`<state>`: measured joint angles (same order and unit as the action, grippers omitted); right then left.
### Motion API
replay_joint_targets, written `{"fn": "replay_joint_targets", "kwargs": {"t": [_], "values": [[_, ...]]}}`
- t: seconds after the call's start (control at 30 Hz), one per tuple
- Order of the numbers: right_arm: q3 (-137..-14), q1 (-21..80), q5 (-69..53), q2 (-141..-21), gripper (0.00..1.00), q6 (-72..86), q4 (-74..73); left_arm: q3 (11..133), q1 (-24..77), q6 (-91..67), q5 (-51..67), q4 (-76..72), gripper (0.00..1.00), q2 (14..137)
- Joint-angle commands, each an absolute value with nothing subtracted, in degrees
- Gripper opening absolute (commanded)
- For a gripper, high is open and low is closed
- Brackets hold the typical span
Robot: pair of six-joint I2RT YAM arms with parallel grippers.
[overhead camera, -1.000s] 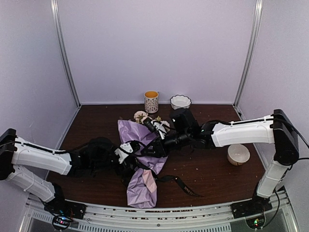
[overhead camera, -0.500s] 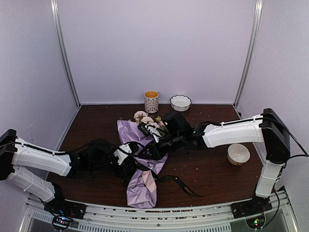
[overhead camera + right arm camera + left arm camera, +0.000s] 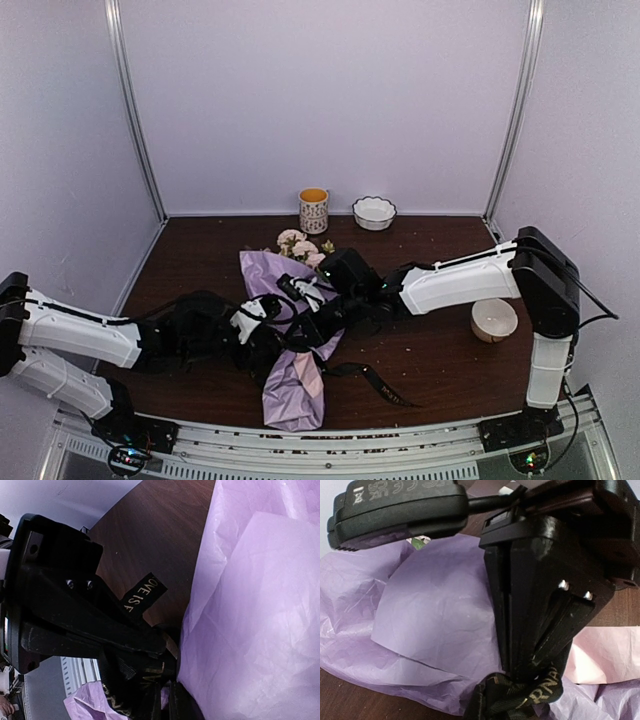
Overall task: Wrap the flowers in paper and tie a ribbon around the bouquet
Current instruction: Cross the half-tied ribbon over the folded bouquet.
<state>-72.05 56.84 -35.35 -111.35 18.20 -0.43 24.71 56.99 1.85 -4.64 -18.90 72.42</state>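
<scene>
Lilac paper (image 3: 292, 395) reaches closest to the near edge of the table (image 3: 440, 350), its crumpled tail splayed flat, with a paler pink side showing along one fold. Just right of that tail, a loose end of the ribbon (image 3: 385, 384) trails across the dark wood, black with small pale letters.

A little further in, both arms meet over the middle of the bouquet (image 3: 265, 275), which lies on the table with its narrow end toward the near edge and its heads toward the back wall. The left gripper (image 3: 520, 672) comes in from the left. Its jaws are pressed together, with a bunched fold of lettered ribbon pinched at their tips, just above the paper. The right gripper (image 3: 157, 650) comes in from the right, low over the same spot. Its jaws are closed too and nip the ribbon. A short lettered end sticks out beside its fingers over bare wood, and more ribbon is gathered below the tips against the paper's edge.

Beyond the grippers, the flowers (image 3: 298, 243) poke out of the paper's wide end, pale pink heads with some green.

To the right, well apart from the bouquet, sits a plain bowl (image 3: 494, 319). Against the back wall stand a patterned mug (image 3: 313, 210) and, just right of it, a scalloped bowl (image 3: 374, 211).
</scene>
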Motion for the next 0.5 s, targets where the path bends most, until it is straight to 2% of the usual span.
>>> {"fn": "replay_joint_targets", "kwargs": {"t": [0.0, 0.1, 0.2, 0.47], "values": [[-74.65, 56.80, -35.09, -111.43, 0.10, 16.26, -0.69, 24.16, 56.87, 1.30, -1.27, -21.99, 0.00, 71.93], [-74.63, 56.56, -38.74, -111.68, 0.14, 14.74, 0.38, 24.17, 56.87, 1.30, -1.97, -22.43, 0.00, 72.14], [-74.47, 56.32, -41.09, -112.57, 0.17, 15.35, 2.05, 24.17, 56.87, 1.57, -3.22, -22.95, 0.10, 72.37], [-74.04, 56.29, -45.46, -114.31, 0.21, 18.71, 7.49, 24.51, 56.87, 1.12, -3.78, -23.44, 0.26, 74.95]]}}
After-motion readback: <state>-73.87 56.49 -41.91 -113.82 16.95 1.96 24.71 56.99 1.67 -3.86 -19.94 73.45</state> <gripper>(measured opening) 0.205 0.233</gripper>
